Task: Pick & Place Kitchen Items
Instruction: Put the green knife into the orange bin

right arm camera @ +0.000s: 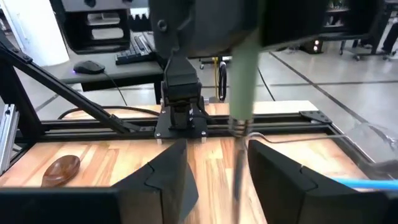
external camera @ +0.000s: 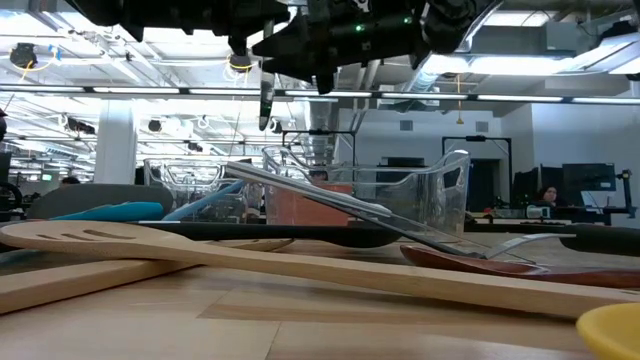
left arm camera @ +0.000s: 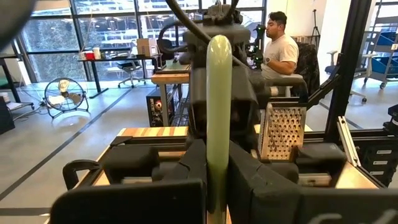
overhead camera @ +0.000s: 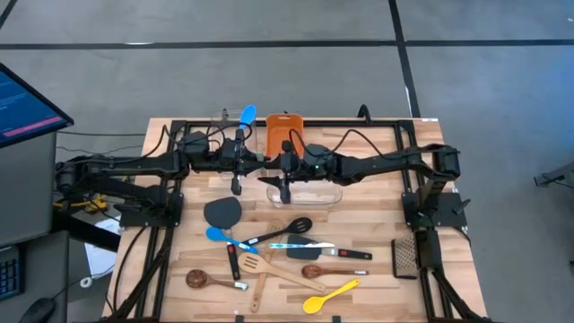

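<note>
Left gripper (left arm camera: 214, 180) pinches a pale-green-handled utensil (left arm camera: 218, 106), its working end hidden; right gripper (right arm camera: 214, 171) stands spread around the shaft, above the clear tub (overhead camera: 309, 193).

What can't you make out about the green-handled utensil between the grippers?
- Green-handled utensil: its head, hidden below the left gripper in the left wrist view.
- Right wrist view: the shaft blurs and is cut off at the bottom edge, inside the open right gripper.

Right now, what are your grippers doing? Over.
Left gripper: jaws shut on green-handled utensil. Right gripper: jaws open around its shaft. Clear tub close by.
</note>
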Robot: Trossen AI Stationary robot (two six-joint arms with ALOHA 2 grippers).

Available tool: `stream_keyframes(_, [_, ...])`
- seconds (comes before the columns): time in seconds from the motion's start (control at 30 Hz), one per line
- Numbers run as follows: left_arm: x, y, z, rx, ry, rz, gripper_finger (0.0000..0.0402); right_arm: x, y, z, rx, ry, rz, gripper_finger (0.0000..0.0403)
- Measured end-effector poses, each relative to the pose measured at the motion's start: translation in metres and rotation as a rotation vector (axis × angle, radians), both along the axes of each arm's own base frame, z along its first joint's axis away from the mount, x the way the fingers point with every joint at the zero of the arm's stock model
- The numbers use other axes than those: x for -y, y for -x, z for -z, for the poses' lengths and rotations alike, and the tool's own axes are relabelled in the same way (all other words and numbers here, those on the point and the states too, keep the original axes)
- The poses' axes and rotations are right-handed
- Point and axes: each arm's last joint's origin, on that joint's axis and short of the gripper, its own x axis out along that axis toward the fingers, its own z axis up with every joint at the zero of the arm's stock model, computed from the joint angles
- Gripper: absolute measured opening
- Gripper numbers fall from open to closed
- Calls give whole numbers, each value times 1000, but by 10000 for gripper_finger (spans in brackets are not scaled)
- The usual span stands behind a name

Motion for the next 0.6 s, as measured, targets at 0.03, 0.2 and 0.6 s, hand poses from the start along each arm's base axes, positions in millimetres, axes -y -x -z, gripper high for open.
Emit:
stream_keyframes(0.03, [0,0,0,0,0,0,6,1,2,-2,-12,-1,3,166])
stream_keyframes(0.2, [0,0,0,0,0,1,6,1,8,-14,4,-1,-3,166])
stream_keyframes(0.6, [0,0,-1,10,-1,2,6,1,7,-12,-2,14,-10,123])
